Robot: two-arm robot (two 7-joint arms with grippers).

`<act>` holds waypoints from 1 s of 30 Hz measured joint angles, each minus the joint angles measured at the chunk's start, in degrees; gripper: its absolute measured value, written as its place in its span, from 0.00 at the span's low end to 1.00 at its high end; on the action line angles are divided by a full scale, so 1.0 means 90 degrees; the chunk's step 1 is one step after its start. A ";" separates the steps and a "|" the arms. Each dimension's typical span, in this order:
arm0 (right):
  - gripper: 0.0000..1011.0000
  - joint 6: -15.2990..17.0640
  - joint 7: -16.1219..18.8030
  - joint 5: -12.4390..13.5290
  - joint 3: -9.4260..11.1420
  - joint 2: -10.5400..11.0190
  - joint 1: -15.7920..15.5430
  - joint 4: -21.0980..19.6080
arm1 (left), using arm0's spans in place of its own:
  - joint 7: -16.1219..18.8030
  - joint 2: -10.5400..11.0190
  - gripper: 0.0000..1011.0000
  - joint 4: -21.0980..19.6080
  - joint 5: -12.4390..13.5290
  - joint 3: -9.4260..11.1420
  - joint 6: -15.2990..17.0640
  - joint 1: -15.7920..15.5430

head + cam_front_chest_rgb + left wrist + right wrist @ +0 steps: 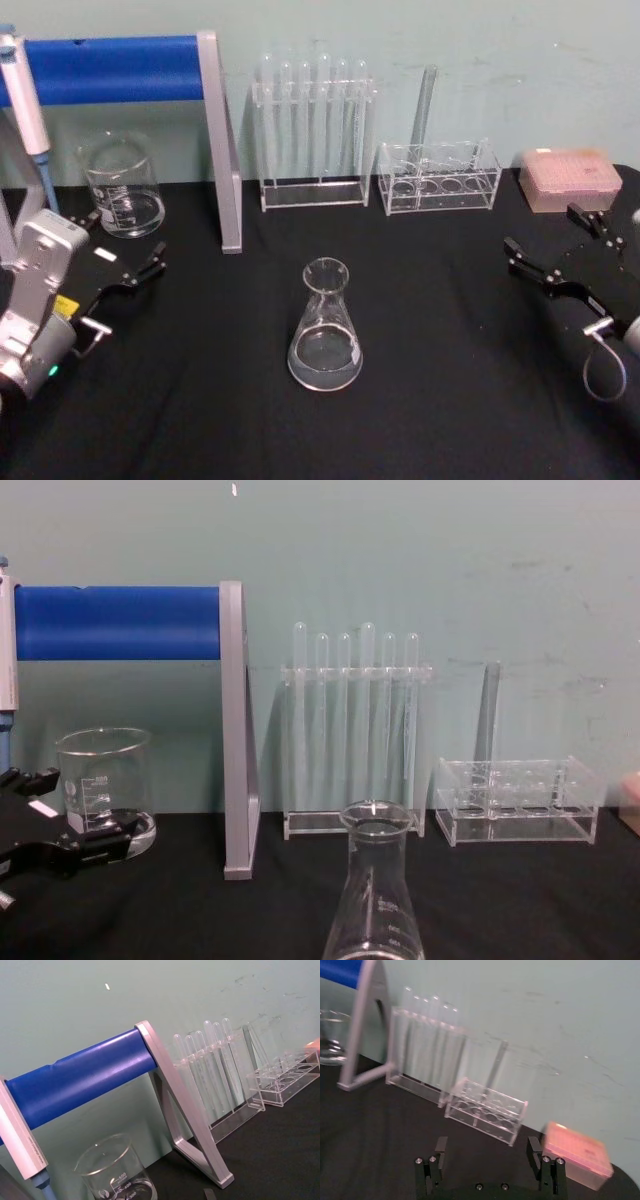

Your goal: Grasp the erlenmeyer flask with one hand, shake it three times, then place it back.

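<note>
The erlenmeyer flask (325, 330) stood upright at the middle of the black table (450, 400), untouched. The left gripper (118, 248) hung well off to its left and the right gripper (548, 240) well off to its right, both with fingers spread and empty. To my eye, whichever reached in should come level at the narrow neck, closing squarely under the flared rim.

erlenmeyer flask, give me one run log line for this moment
phase: pre-grasp | erlenmeyer flask: upright on table, untouched | left gripper: fingers open, apart, flask's left | right gripper: fingers open, apart, flask's right
</note>
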 joint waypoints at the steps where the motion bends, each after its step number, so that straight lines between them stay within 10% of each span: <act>1: 0.99 0.0005 0.0056 0.0049 0.0036 0.0030 -0.0055 -0.0071 | 0.0000 0.0000 0.99 0.0000 0.0000 0.0000 0.0000 0.0000; 16: 0.99 -0.0059 0.1516 0.0775 0.0277 0.0423 -0.0676 -0.0869 | 0.0000 0.0000 0.99 0.0000 0.0000 0.0000 0.0000 0.0000; 30: 0.99 -0.0016 0.2727 0.0870 -0.0120 0.0229 -0.0289 -0.0695 | 0.0000 0.0000 0.99 0.0000 0.0000 0.0000 0.0000 0.0000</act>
